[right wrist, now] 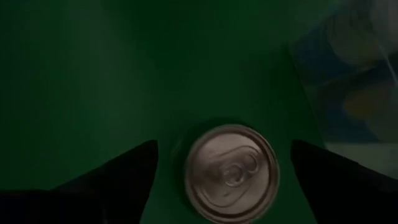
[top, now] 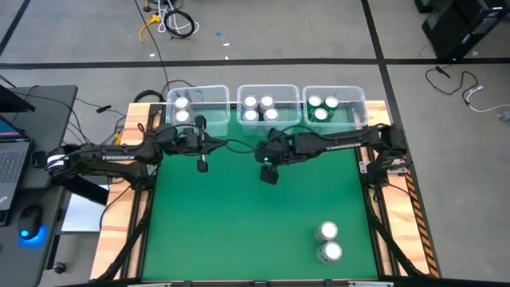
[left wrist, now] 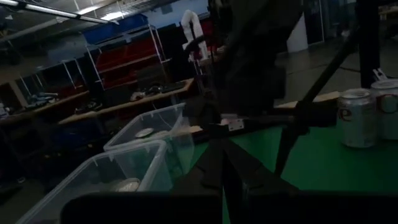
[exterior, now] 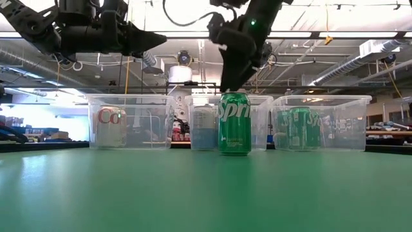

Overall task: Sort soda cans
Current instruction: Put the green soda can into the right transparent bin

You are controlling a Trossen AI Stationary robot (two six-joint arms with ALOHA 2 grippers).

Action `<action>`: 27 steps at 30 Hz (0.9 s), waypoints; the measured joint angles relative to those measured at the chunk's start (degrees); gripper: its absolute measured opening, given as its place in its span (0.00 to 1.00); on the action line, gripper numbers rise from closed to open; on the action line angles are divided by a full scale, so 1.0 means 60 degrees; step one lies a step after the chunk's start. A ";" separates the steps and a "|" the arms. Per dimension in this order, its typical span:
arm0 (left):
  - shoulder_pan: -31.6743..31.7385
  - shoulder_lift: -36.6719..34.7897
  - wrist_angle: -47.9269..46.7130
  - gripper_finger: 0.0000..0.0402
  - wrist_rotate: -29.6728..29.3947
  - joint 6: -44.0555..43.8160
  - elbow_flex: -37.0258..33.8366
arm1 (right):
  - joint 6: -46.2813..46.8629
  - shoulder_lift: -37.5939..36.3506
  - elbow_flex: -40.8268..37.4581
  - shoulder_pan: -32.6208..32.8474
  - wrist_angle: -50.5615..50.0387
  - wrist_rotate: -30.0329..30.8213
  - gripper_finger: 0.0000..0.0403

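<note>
A green Sprite can (exterior: pixel 234 122) stands upright on the green table, just in front of the middle bin. My right gripper (exterior: pixel 226 82) hangs open right above it. In the right wrist view its fingers (right wrist: pixel 124 177) stand on either side of the can's silver top (right wrist: pixel 231 172) without touching it. In the high view this gripper (top: pixel 269 172) hides the can. My left gripper (exterior: pixel 151 40) is shut and empty, held high and level in front of the left bin (top: pixel 198 108). Two silver-white cans (top: pixel 327 232) (top: pixel 329 253) stand at the near right.
Three clear bins stand along the far edge. The left bin holds two silver cans, the middle bin (top: pixel 268 106) holds several silver cans, and the right bin (top: pixel 333 106) holds three green cans. Bare green table (top: pixel 231 231) lies in the middle and near left.
</note>
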 joint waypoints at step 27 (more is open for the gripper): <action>0.0022 0.0000 -0.0871 0.00 -0.0251 0.0046 0.0007 | 0.0677 0.0141 0.1121 -0.0739 -0.1695 -0.1600 0.64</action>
